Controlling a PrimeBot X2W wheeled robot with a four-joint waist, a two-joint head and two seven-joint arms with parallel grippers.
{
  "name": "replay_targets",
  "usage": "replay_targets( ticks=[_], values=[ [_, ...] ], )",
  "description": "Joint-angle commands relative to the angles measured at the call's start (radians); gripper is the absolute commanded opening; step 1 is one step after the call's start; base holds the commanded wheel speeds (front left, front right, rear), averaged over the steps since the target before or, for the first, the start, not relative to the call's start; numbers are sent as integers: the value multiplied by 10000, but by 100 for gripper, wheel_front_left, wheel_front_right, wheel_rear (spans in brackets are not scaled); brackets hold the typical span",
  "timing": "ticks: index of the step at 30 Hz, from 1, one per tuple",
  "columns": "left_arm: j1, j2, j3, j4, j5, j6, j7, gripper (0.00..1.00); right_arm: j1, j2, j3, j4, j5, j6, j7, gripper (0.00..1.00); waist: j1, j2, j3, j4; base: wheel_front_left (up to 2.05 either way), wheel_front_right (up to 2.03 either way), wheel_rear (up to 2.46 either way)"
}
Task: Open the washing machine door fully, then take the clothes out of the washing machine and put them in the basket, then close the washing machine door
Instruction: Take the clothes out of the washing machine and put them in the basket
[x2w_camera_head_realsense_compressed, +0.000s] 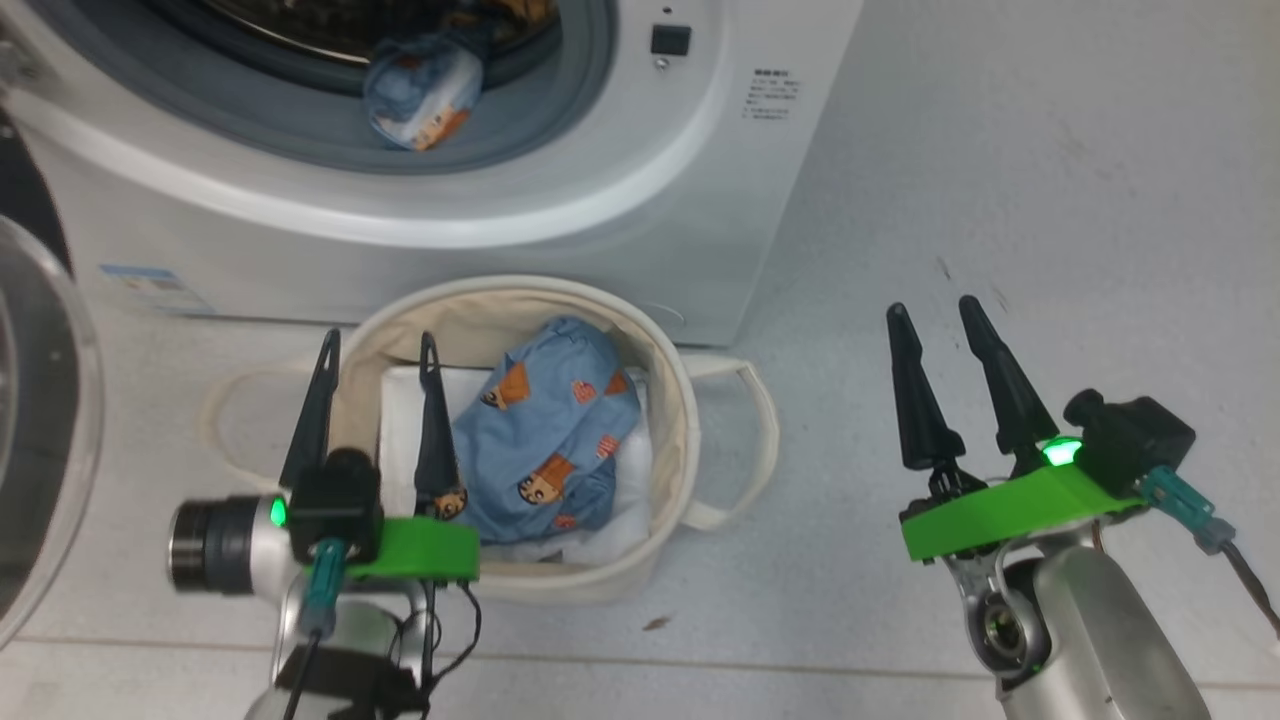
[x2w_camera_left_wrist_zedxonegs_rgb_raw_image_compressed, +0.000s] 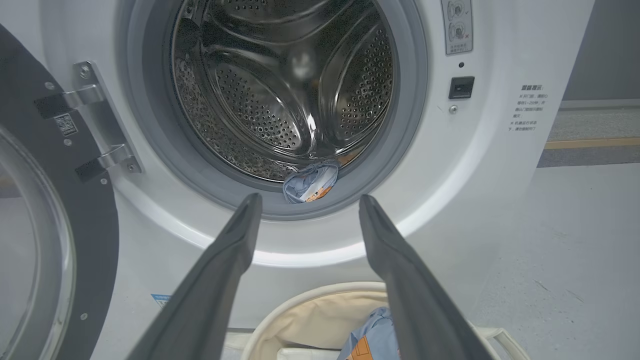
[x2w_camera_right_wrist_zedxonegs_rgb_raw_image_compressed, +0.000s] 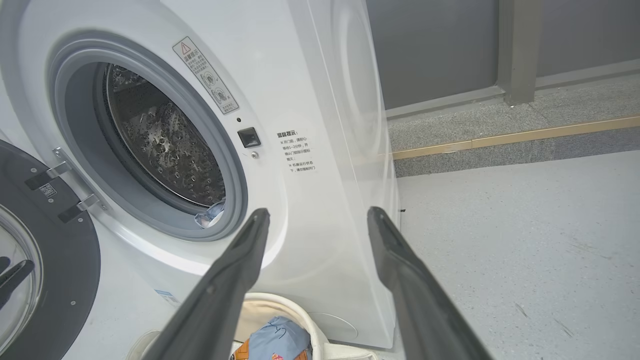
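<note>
The washing machine (x2w_camera_head_realsense_compressed: 600, 180) had its door (x2w_camera_head_realsense_compressed: 45, 420) swung wide to the left of the left gripper (x2w_camera_head_realsense_compressed: 379, 338), the basket (x2w_camera_head_realsense_compressed: 520, 288) sat just below that gripper's spread, empty fingers (x2w_camera_head_realsense_compressed: 312, 420), and a blue garment (x2w_camera_head_realsense_compressed: 425, 90) lay bunched on the drum lip (x2w_camera_head_realsense_compressed: 300, 140) straight ahead and up, nearer it than the open right gripper (x2w_camera_head_realsense_compressed: 932, 306).

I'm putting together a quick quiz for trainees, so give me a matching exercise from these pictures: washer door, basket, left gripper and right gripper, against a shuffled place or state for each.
1. washing machine door
2. basket
3. left gripper
4. right gripper

A. open, over the floor to the right of the basket
B. swung open
C. open, above the basket
D. holds a blue printed garment

Pairs: 1-B, 2-D, 3-C, 4-A
</note>
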Motion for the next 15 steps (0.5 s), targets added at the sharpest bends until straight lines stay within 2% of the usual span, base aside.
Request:
replay_targets(
  ticks=[1,5,9,15],
  values=[
    [185,54,428,-493,-69,26,-45,100,120,32,136,-256,-112,10,-122,100,0,0,-381,280,0,0,0],
    [973,-70,658,-1366,-152,-125,-45,100,350,32,27,-170,-80,10,-122,100,0,0,-866,475,0,0,0],
    [1700,-119,553,-2248,-65,-642,-45,100,713,32,-159,-62,94,10,-122,100,0,0,-1383,604,0,0,0],
    [2624,-241,575,-2946,74,-992,-45,100,1384,32,-568,164,149,10,-122,100,0,0,-2018,669,0,0,0]
  ],
)
